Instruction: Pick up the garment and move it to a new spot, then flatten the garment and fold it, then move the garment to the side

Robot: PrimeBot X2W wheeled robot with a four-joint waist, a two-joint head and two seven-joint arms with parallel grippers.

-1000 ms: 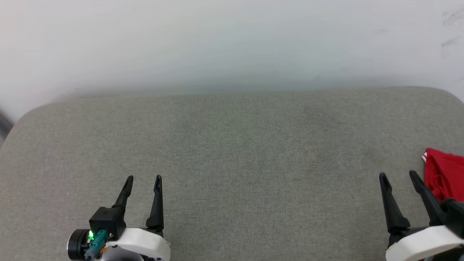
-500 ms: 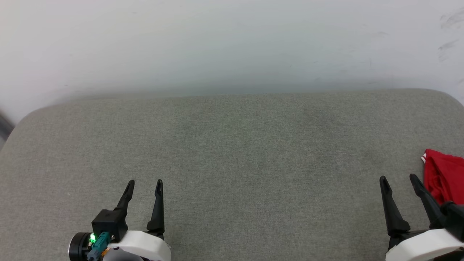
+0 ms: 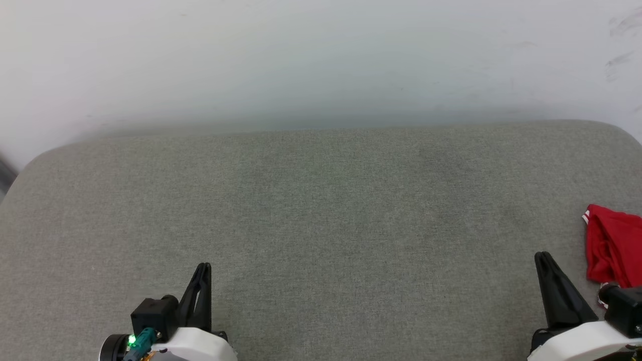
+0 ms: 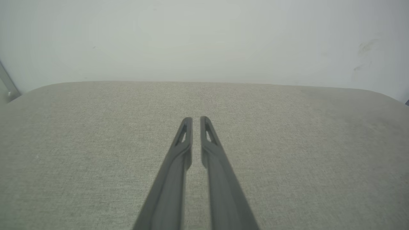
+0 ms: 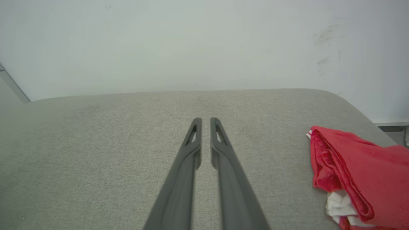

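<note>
The garment [image 5: 351, 166] looks soft and light; its raised fold suits pinching. Left of it, right claw [image 5: 204, 120] and left claw [image 4: 195, 119] sit clenched, empty.

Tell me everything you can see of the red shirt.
The red shirt lies folded in a compact bundle at the right side of the grey padded surface, running out of frame. It looks like soft cloth, folded over itself with a thick rolled edge. Small white bits show at its far corner and near end. It rests on the surface. The right end effector is beside it, fingers clear of it.
</note>
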